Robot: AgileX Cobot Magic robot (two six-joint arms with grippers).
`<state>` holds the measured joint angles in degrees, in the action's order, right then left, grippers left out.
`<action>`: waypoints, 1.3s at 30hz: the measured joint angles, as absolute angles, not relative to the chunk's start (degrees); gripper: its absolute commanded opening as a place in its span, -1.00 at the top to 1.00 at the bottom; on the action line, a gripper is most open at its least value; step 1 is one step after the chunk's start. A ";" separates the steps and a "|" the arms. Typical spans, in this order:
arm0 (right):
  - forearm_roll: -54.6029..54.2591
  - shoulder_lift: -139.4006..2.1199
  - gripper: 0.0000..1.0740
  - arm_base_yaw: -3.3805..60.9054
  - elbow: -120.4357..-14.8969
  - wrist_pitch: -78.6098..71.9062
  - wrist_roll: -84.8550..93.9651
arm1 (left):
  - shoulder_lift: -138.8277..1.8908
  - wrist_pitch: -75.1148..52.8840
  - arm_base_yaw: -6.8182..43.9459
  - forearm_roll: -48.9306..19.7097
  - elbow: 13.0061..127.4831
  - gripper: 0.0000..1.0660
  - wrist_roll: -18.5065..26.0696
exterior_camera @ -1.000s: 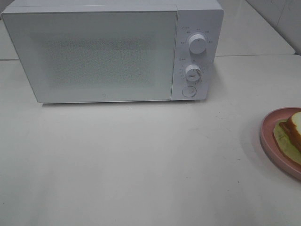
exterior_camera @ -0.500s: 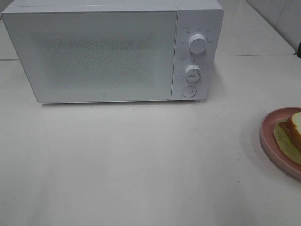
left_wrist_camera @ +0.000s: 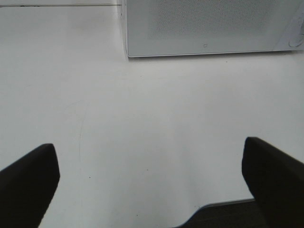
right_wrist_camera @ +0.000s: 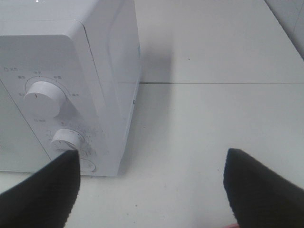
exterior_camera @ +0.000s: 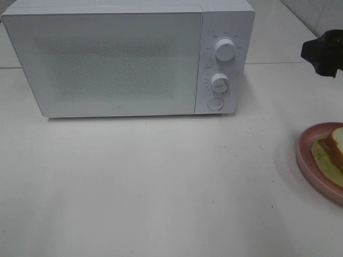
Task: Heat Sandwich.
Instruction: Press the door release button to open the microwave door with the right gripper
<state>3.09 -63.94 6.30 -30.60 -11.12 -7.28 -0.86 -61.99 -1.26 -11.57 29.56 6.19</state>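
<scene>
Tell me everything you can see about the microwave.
The microwave is a white, boxy oven with a smooth, plastic-looking casing, standing upright at the back of the pale table. Its door, fronted by a finely dotted window, is closed. The control panel on the right of its front carries an upper knob and a lower knob, both round and white, ringed with markings too fine to read, and a round button beneath. Only the table touches it.

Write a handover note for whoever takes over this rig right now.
Left tool: open, empty, over the table before the microwave.
Right tool: open, empty, near the microwave's knobs.
Sandwich: on the pink plate, far right of the table.
Done: nothing; microwave door is shut.
Left: open door, load sandwich, close, start heating.
</scene>
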 measured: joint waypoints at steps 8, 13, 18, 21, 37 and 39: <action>-6.13 -71.45 -0.41 12.83 -30.60 -20.17 2.92 | -0.86 -61.99 -1.26 -11.57 29.56 -0.83 6.19; -13.98 -76.09 -0.41 18.39 -30.60 -25.55 9.40 | -0.86 -61.99 -1.26 -11.57 29.56 -0.83 6.19; -22.23 -80.62 -0.41 23.43 -30.60 -30.83 14.21 | -0.86 -61.99 -1.26 -11.57 29.56 -0.83 6.19; -29.05 -84.51 -0.41 27.27 -30.60 -35.18 17.13 | -0.86 -61.99 -1.26 -11.57 29.56 -0.83 6.19; -47.10 -98.61 -0.41 38.56 -30.71 -52.77 22.40 | -0.86 -61.99 -1.26 -11.57 29.56 -0.83 6.19; -47.21 -100.32 -0.41 39.53 -30.77 -53.17 22.00 | -0.86 -61.99 -1.26 -11.57 29.56 -0.83 6.19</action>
<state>-47.21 -100.32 39.53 -30.77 -53.17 22.00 -0.86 -61.99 -1.26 -11.57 29.56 6.19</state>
